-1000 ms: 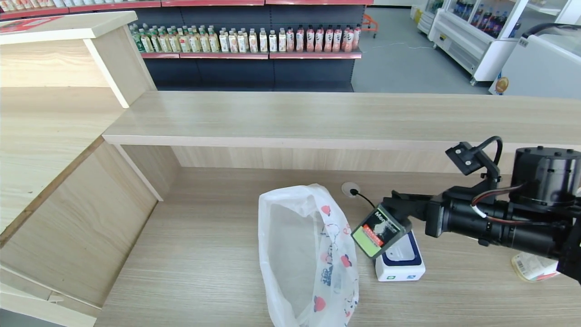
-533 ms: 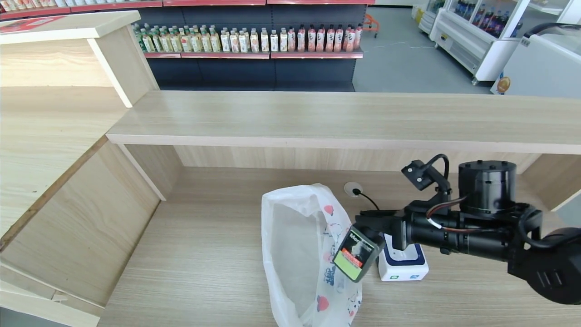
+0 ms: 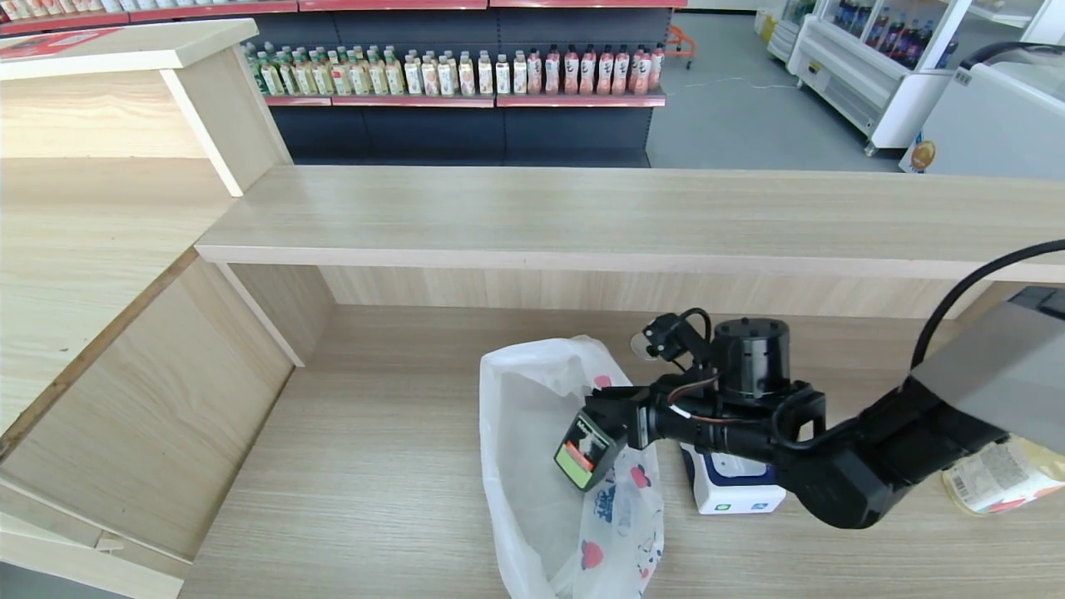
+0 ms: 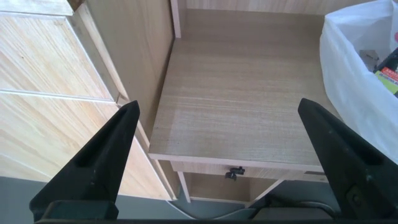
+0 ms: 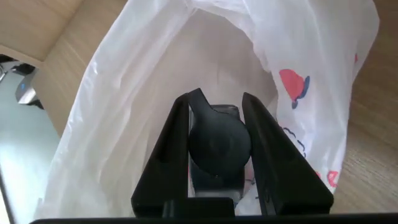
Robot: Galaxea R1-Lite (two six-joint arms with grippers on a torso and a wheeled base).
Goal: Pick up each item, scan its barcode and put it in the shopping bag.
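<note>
Head view | right end effector (image 3: 597,423) clamped on green-labelled packet (image 3: 581,456) over shopping bag (image 3: 524,391) | left end effector (image 4: 219,107) spread

1. You see the scanner (image 3: 736,492) half hidden behind the right arm.
2. The bottle (image 3: 990,487) runs off the head view's right edge.
3. The shopping bag (image 3: 532,416) is cut off below.
4. The right tool (image 5: 219,102) covers the sides of the item (image 5: 217,146).

1. The left gripper (image 4: 217,109) is hanging above the wooden counter (image 4: 249,106), its two dark fingers (image 4: 102,158) standing wide apart and gripping nothing.
2. The white shopping bag (image 4: 351,68) is sitting on the counter, partly cut off.
3. A packet (image 4: 390,70) with a green-and-red label is showing just past the bag's rim.
</note>
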